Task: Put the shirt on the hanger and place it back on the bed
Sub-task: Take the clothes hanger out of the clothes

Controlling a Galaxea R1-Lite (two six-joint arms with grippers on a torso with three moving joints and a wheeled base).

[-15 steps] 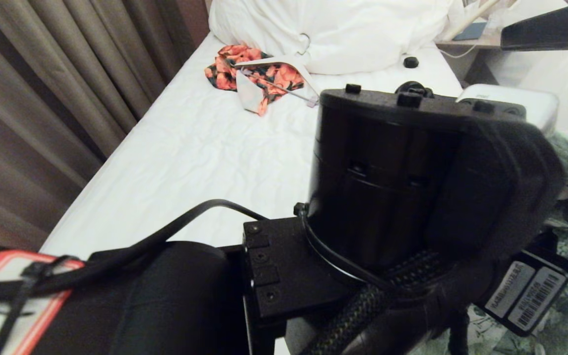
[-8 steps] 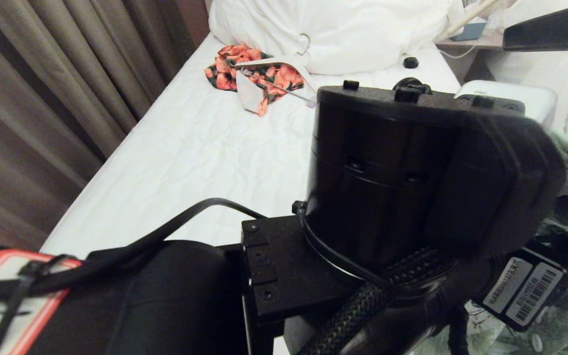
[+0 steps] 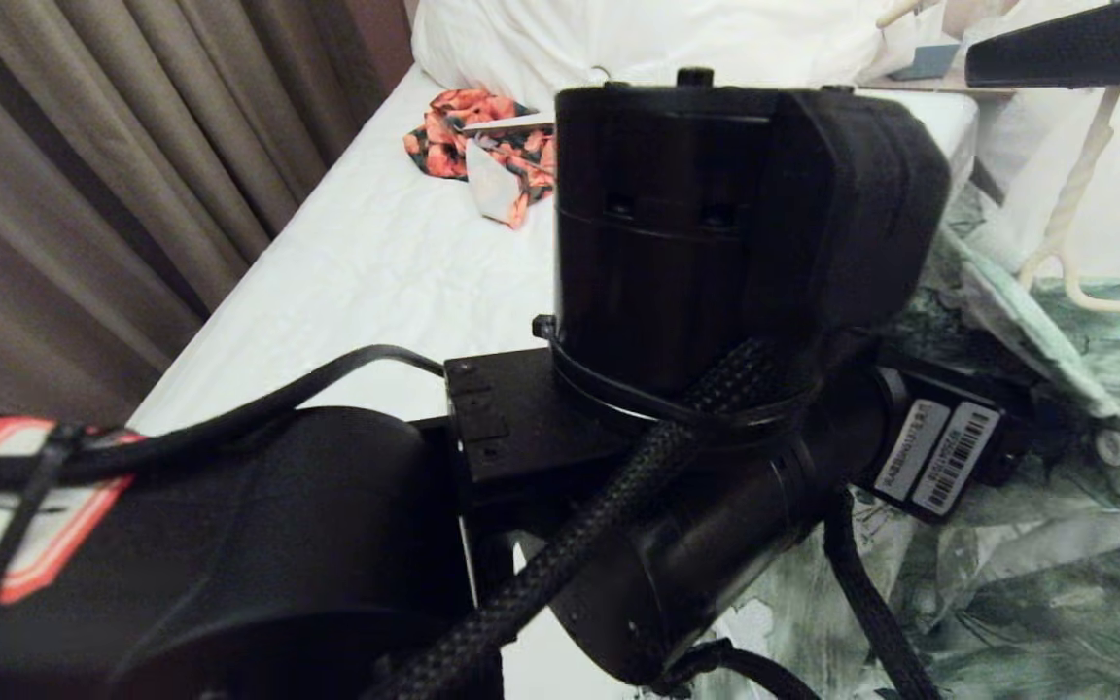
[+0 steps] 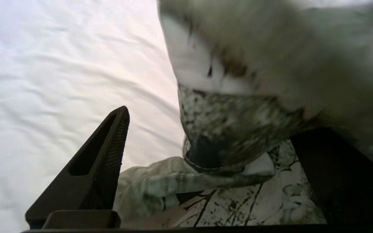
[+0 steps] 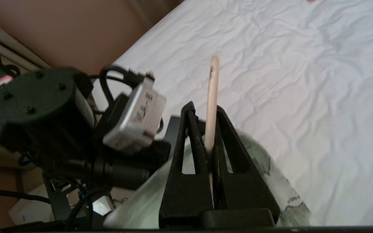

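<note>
Two black fingers of our right gripper (image 5: pixel 206 129) pinch the thin cream hanger (image 5: pixel 211 97), its rod rising upright between them. Our left arm (image 3: pixel 716 243) blocks much of the head view. Our left gripper (image 4: pixel 206 161) stands spread wide over the streaky green shirt (image 4: pixel 238 136), one finger against the cloth. The shirt drapes, blurred, above the creased white bed (image 4: pixel 44 81).

Bedroom: white-sheeted bed (image 3: pixel 375 262), pillows (image 3: pixel 618 39), brown curtains (image 3: pixel 113 165).

Brown pleated curtains (image 3: pixel 103 165) hang along the left; a bedside shelf (image 3: pixel 929 83) stands far right, beside white pillows (image 3: pixel 657 39).
</note>
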